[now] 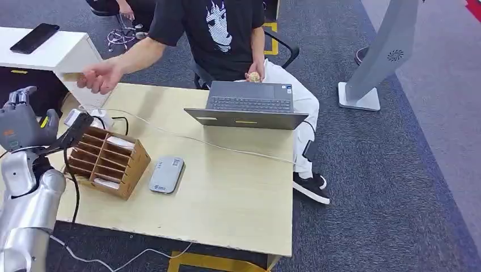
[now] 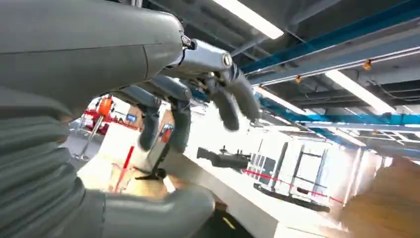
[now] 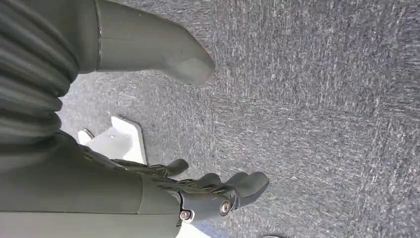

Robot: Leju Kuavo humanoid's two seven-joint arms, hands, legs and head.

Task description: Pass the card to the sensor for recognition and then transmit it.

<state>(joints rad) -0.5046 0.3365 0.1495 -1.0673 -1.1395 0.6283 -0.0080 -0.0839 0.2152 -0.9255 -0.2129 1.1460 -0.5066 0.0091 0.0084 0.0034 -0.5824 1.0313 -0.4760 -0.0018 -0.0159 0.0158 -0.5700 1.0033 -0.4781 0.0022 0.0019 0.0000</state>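
The robot's left hand (image 1: pixel 25 122) is raised at the near left corner of the table (image 1: pixel 227 198). In its wrist view the dark fingers (image 2: pixel 228 101) hang spread apart and loosely bent, with nothing between them and the thumb (image 2: pixel 163 210), so I take it as empty and open.

Just beyond the fingertips sits the wooden rack (image 1: pixel 108 161) with its rows of slots, a few pale cards lying in them. Farther out past the rack, a person's hand (image 1: pixel 101 76) reaches across the table's far corner toward the robot, pinching what looks like the card (image 1: pixel 71 76); it is small and partly hidden by the white cabinet (image 1: pixel 62 54) behind, so I cannot be sure.

On the other side of the rack from the robot's hand lies the flat grey sensor (image 1: pixel 167 174), nothing on it. Farther still stands an open laptop (image 1: pixel 249 105) before the seated person.

The right hand (image 3: pixel 218 191) hangs over the carpet (image 3: pixel 322 99), fingers loosely curled and holding nothing.

As I judge it, the work looks barely begun: the card seems still held out by the person, the sensor is bare, and the left hand has yet to take the card and bring it there.
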